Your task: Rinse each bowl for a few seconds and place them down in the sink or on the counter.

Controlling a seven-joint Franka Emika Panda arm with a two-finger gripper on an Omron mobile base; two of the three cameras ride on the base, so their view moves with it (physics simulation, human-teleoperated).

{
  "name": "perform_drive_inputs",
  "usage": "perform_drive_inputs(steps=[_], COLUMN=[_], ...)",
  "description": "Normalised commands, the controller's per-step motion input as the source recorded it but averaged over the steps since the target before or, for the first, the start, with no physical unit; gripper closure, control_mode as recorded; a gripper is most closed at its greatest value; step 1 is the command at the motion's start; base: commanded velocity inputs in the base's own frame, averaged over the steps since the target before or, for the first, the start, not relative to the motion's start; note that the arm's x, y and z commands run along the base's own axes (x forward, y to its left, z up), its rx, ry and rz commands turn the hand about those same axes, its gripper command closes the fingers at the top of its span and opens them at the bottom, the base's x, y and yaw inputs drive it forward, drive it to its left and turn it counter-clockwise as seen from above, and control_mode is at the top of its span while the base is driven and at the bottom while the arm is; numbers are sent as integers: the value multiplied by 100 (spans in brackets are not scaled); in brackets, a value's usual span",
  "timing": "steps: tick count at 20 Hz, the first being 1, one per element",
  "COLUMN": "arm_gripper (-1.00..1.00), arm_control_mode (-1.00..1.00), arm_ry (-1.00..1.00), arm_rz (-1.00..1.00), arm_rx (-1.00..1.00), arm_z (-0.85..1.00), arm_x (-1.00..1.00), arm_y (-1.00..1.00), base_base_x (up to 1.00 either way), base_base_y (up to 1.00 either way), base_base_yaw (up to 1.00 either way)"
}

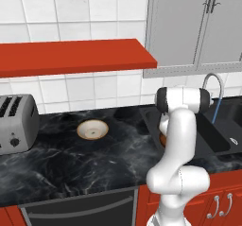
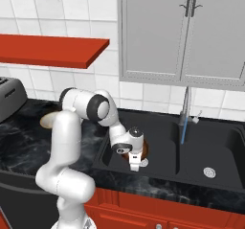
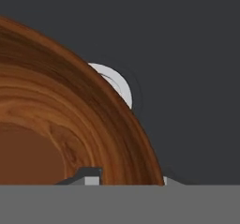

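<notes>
While the reddish-brown wood-grain bowl (image 3: 56,124) sits low in the left basin of the black double sink (image 2: 162,127), partly over the silver drain (image 3: 117,85), the gripper (image 2: 135,165) straddles its rim; can't tell if it's grasping or released. Lift straight up so it doesn't drag. Cream tan-rimmed bowl (image 1: 92,129) waits on the black marble counter (image 1: 71,159).

Wood-grained brown bowl (image 3: 56,124); matt black sink (image 2: 162,132); glossy veined marble counter (image 1: 71,159); silvery metal faucet (image 2: 184,113); cream ceramic-looking bowl (image 1: 92,129).
</notes>
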Motion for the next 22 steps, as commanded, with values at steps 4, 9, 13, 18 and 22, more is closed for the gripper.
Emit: perform_drive_inputs(steps=[4,9,13,18,22], arm_gripper=[100,100,-100,-100,-100], arm_control_mode=[-100,-100,-100,-100,-100], arm_ry=[9,10,6,1,0], arm_rz=[0,0,0,0,0], arm_rx=[0,0,0,0,0], arm_z=[-9,-19,-6,7,27], arm_x=[57,67,57,32,15], arm_y=[3,5,14,8,0], base_base_x=[0,0,0,0,0], base_base_y=[0,0,0,0,0], base_base_yaw=[0,0,0,0,0])
